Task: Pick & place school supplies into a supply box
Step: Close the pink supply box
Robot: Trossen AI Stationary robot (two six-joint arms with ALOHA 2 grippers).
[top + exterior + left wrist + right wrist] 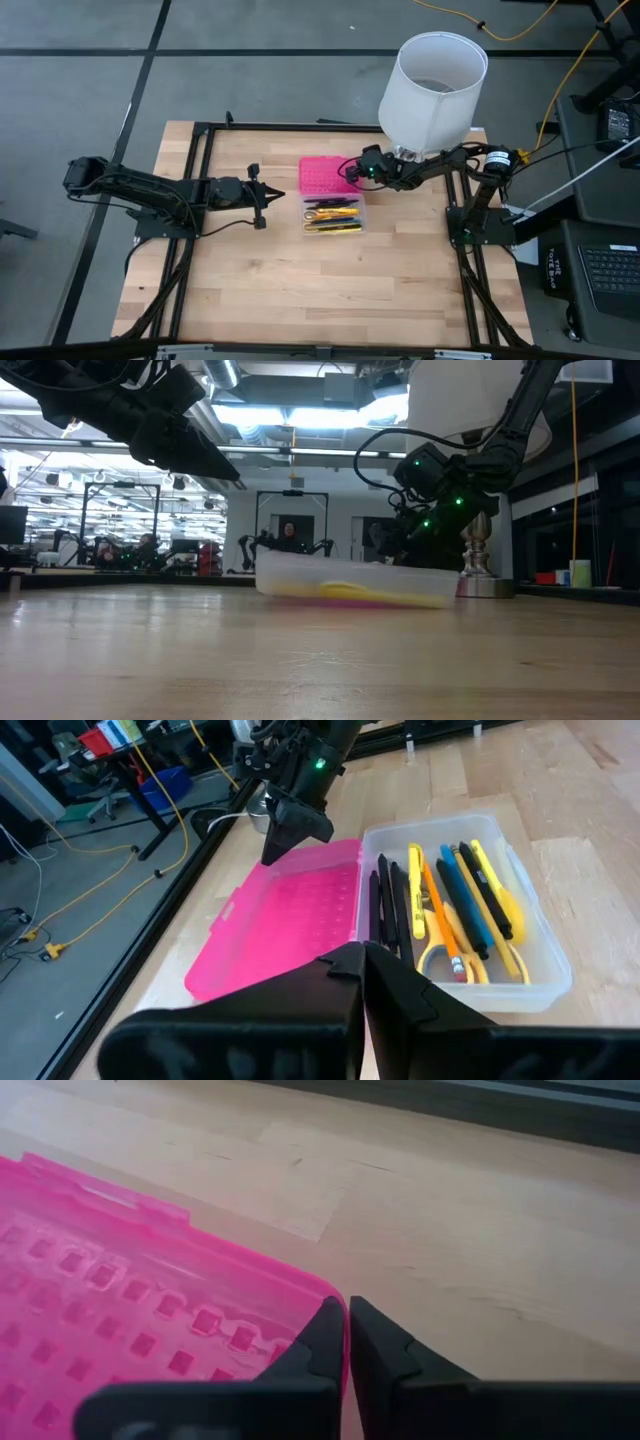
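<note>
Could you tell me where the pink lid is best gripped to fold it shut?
Grip the pink lid at its free long edge, farthest from the clear tray, coming from above. It lies flat and open, hinged along the tray. The right gripper is at that edge.

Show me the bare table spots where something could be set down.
Free: the wide strip between the supply box and the table's near edge, and the patch beside the left end effector. Crowded: the far side, around the right end effector and lamp.

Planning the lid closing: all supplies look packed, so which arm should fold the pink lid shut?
Right, probably. The right gripper already sits at the pink lid's edge, fingers closed on its rim. The left gripper hangs shut, off to the box's side.
</note>
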